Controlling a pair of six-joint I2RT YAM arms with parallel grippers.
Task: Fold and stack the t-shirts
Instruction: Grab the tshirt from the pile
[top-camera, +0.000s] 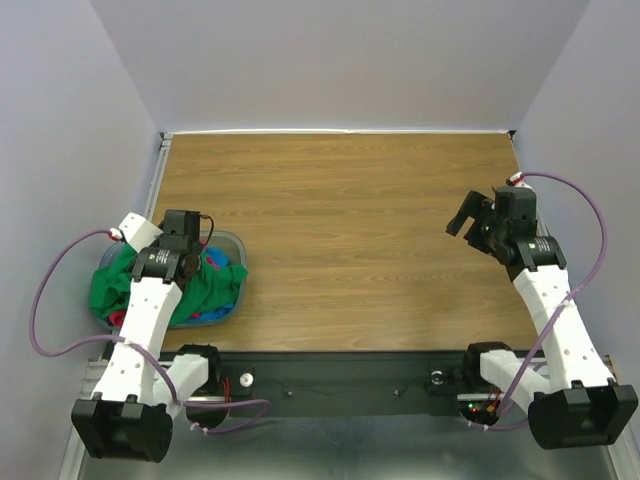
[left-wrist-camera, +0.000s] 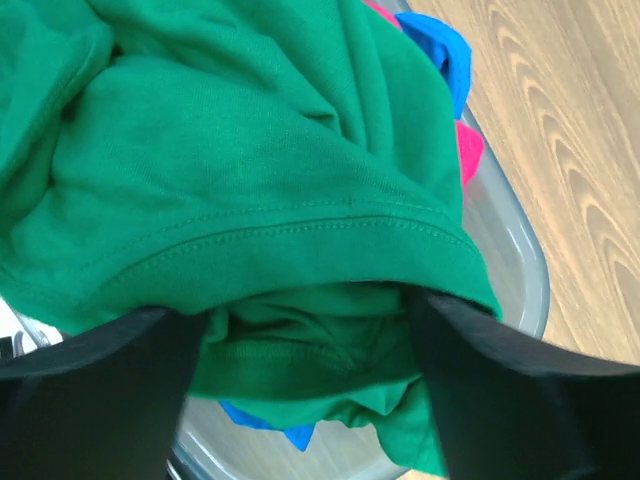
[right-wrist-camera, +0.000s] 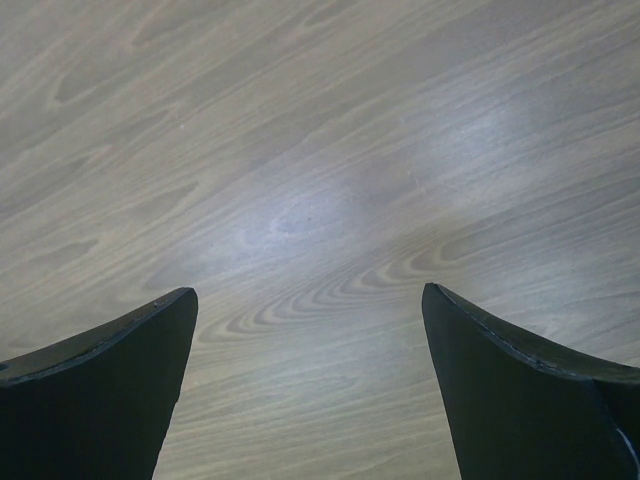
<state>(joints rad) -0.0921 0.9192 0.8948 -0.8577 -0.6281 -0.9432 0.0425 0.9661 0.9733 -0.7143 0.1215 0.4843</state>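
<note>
T-shirts (top-camera: 108, 285) sit heaped in the basket (left-wrist-camera: 520, 270) at 9 o'clock of the surface (top-camera: 340, 220), with the green t-shirt (left-wrist-camera: 250, 150) uppermost. Left jaws stand spread, straddling a green fold, not yet pinching. Right jaws hang spread above the surface at 3 o'clock. Risk: a deep closure may catch several layers and drag the basket.
</note>
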